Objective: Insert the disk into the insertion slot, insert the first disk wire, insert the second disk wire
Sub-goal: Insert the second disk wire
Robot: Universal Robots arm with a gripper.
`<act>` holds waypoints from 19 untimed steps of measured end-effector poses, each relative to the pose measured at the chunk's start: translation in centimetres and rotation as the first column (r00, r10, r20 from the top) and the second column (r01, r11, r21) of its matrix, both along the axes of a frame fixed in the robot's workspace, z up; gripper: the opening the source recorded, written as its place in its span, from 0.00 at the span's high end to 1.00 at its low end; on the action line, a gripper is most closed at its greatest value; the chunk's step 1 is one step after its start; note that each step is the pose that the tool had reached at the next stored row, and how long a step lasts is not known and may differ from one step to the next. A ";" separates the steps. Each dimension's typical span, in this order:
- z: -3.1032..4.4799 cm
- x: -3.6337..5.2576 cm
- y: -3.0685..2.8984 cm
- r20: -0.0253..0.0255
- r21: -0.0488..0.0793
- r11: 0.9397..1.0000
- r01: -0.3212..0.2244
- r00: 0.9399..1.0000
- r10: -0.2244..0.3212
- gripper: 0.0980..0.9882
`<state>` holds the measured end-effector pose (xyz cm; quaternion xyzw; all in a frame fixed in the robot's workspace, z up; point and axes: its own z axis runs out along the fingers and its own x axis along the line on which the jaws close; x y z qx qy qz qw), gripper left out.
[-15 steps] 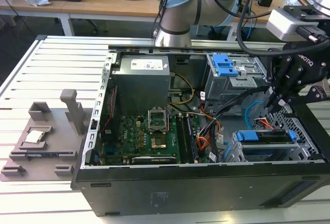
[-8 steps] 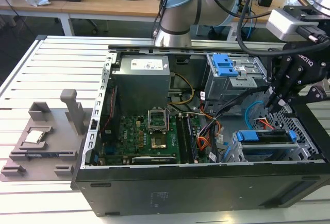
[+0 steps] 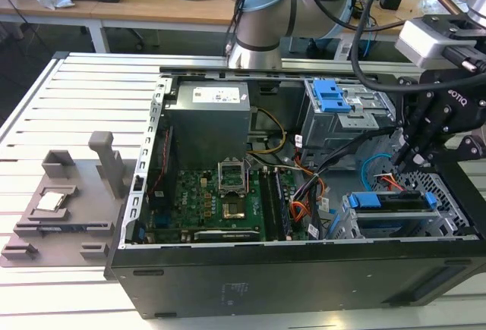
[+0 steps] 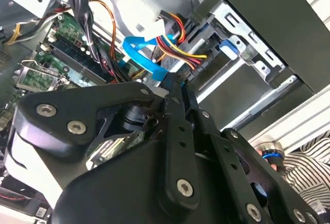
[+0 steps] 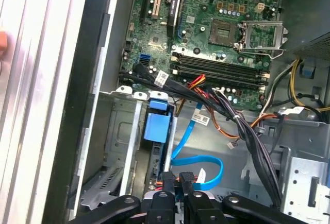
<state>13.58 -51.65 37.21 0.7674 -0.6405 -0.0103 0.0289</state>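
Reaching down at the right of the exterior view, the gripper (image 3: 401, 165) hangs just above the rear edge of the disk (image 3: 395, 201), which already sits in the insertion slot (image 3: 448, 227) at the lower right of the frame. In the second wrist view the fingers (image 4: 178, 98) stand pressed together near the frame's centre; whether anything is pinched between them cannot be told, though the light blue second disk wire (image 4: 144, 54) ends right at their tips. In the first wrist view that blue cable (image 5: 206, 168) loops low in the centre of the frame, just above the fingertips (image 5: 169, 178).

By my reading the disk step is done and the work is now on the wires. The first disk wire (image 4: 178, 49), its red and orange strands showing in the upper centre of the second wrist view, runs close beside the blue cable toward the disk's back edge; whether its plug is seated is hidden. Any plug here calls for squaring it to the socket and pressing straight in.

Around the spot lie a thick black cable bundle (image 5: 247, 131) and the motherboard (image 3: 220, 201). The blue-tabbed drive bay (image 3: 334, 99) stands in the upper right of the exterior view. The loose cables crowd the approach and could snag the fingers.
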 end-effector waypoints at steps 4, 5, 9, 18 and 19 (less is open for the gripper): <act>-0.06 0.00 -0.59 0.000 0.000 1.000 0.000 1.000 0.000 0.93; -0.07 0.00 -0.69 0.000 0.000 1.000 0.000 1.000 0.000 0.93; -0.13 0.00 -1.02 0.000 0.000 1.000 0.000 1.000 0.000 0.93; -0.32 0.00 -1.57 0.000 0.000 1.000 0.004 1.000 -0.004 0.93; -0.35 0.00 -1.63 0.000 0.000 1.000 0.006 1.000 -0.006 0.93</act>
